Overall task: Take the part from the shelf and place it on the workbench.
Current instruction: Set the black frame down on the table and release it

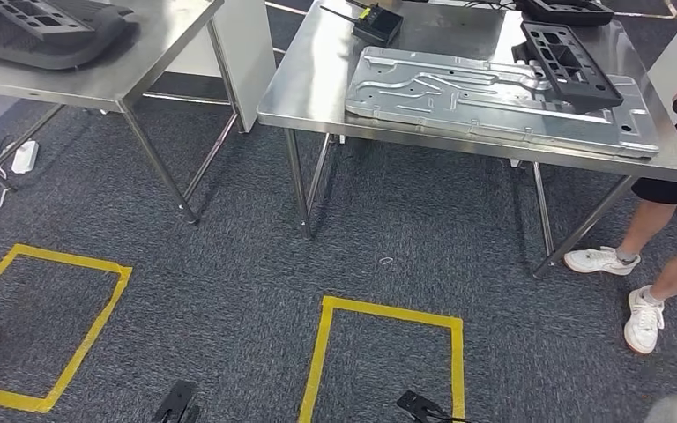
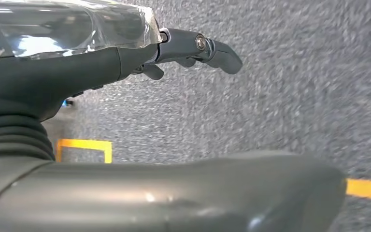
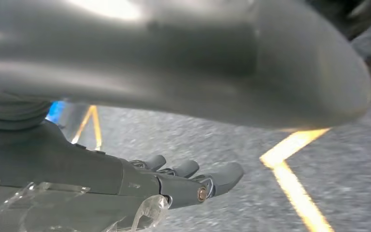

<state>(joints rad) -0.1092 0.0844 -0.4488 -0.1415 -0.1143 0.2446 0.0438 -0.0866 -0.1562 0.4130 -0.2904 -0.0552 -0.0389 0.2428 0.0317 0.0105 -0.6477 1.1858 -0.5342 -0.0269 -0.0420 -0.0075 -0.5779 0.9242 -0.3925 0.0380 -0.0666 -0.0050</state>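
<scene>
Steel everywhere up top: the shiny surface [image 1: 317, 84] on the right carries a big flat metal plate [image 1: 494, 101], and that plate is my landmark for everything else. Leaning on the plate's far right corner is the part [image 1: 570, 63], a black plastic frame with square cutouts, tilted with one end propped up higher. Just beyond the plate's far left corner sits a small black box [image 1: 377, 24] with a yellow label. Another black frame [image 1: 569, 11] lies further back past the plate. Well off to the plate's left stands a second steel surface [image 1: 115, 75] holding a dark grey moulded tray [image 1: 40, 31].

Right of the plate, a person's legs [image 1: 661, 238] in white sneakers stand on the grey carpet [image 1: 229, 291], one hand near the surface's edge. On the carpet, closer to the camera than the plate, there are two squares of yellow tape [image 1: 322, 352].

The left robot hand [image 2: 193, 48] hangs over the carpet with its fingers stretched out and nothing in them. The right robot hand [image 3: 188, 176] looks much the same: fingers extended, loosely apart, holding nothing, with yellow tape lines on the carpet behind it. Both wrist views are pretty blurry.
</scene>
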